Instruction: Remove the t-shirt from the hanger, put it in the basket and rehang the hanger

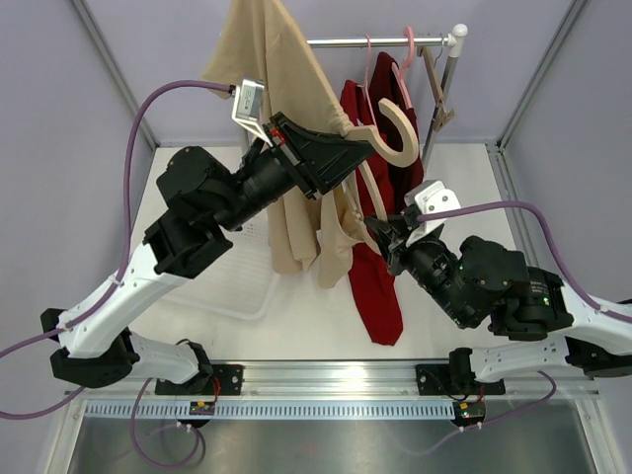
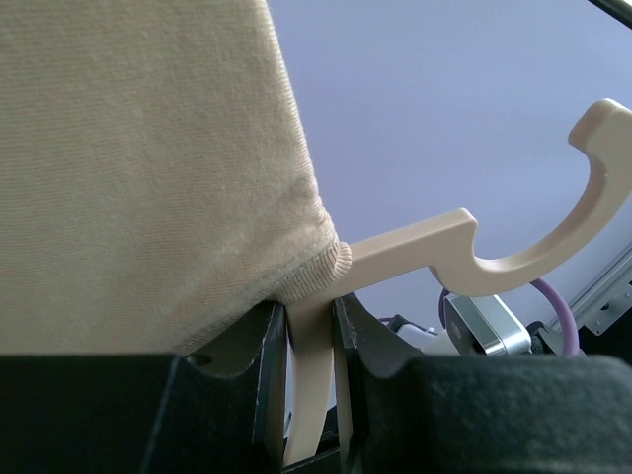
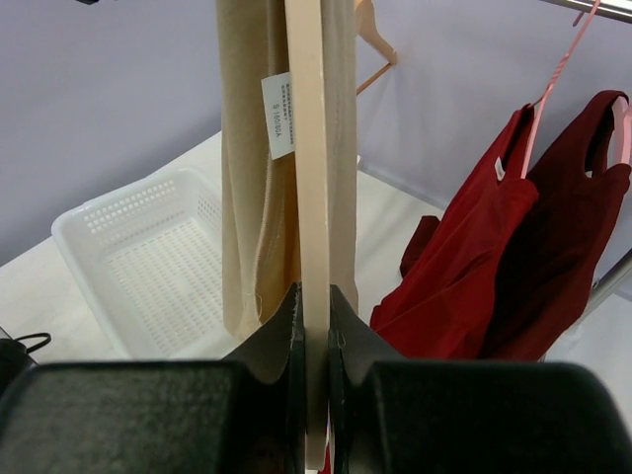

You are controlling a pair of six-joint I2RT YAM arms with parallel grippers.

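Note:
A beige t-shirt [image 1: 269,69] hangs from a beige wooden hanger [image 1: 399,138], held in the air off the rail. My left gripper [image 1: 341,158] is shut on the hanger just below its hook. In the left wrist view [image 2: 311,370] the shirt's collar [image 2: 316,259] sits right above the jaws and the hook [image 2: 568,222] points right. My right gripper [image 1: 378,229] is shut on the hanger's lower arm [image 3: 310,178]. It grips the bar edge-on in the right wrist view [image 3: 314,316]. The shirt [image 3: 247,197] drapes behind the bar, with a white tag showing.
A white perforated basket [image 1: 247,286] lies on the table below the shirt and also shows in the right wrist view [image 3: 148,257]. Dark red garments [image 1: 380,286] hang from pink hangers on the metal rail [image 1: 375,41] at the back right.

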